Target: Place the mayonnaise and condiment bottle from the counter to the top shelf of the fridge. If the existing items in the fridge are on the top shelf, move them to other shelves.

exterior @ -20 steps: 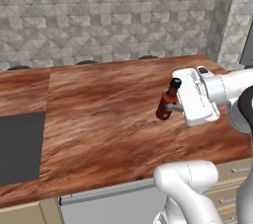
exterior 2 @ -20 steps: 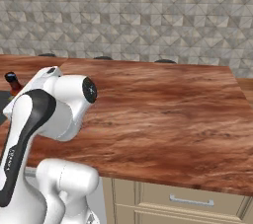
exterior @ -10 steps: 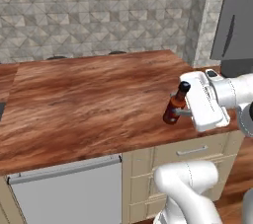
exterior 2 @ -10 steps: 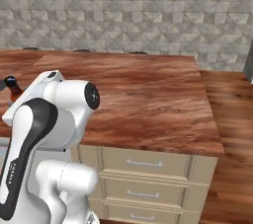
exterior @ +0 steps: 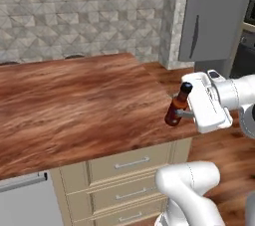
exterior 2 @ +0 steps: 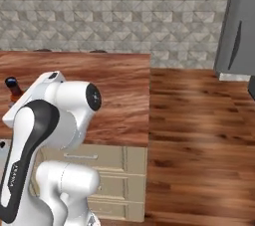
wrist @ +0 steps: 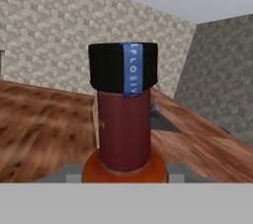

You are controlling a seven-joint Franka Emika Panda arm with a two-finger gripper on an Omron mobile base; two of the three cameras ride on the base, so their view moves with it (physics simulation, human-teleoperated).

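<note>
The condiment bottle point(exterior: 177, 106), red-brown with a black cap, hangs upright just above the right end of the counter point(exterior: 74, 105). My gripper point(exterior: 183, 114) is shut on its lower body, reaching in from the right. The hand view has the bottle point(wrist: 125, 129) close up, with its black cap and blue strip in the centre. In the right base view its cap point(exterior 2: 12, 83) peeks out left of my arm. The fridge point(exterior: 215, 16) stands at the far right with its grey door open, its outer face towards me, so the top shelf and the existing items are hidden. The mayonnaise is out of view.
Beige drawer fronts point(exterior: 124, 170) run under the counter's front edge. Open wooden floor point(exterior 2: 199, 135) lies between the counter's end point(exterior 2: 142, 95) and the fridge point(exterior 2: 240, 31). A tiled wall point(exterior: 84, 11) backs the counter.
Both base views have slid along the counter to its right end as the base drove. The fridge and floor have come into view. The bottle stays in my grip.
</note>
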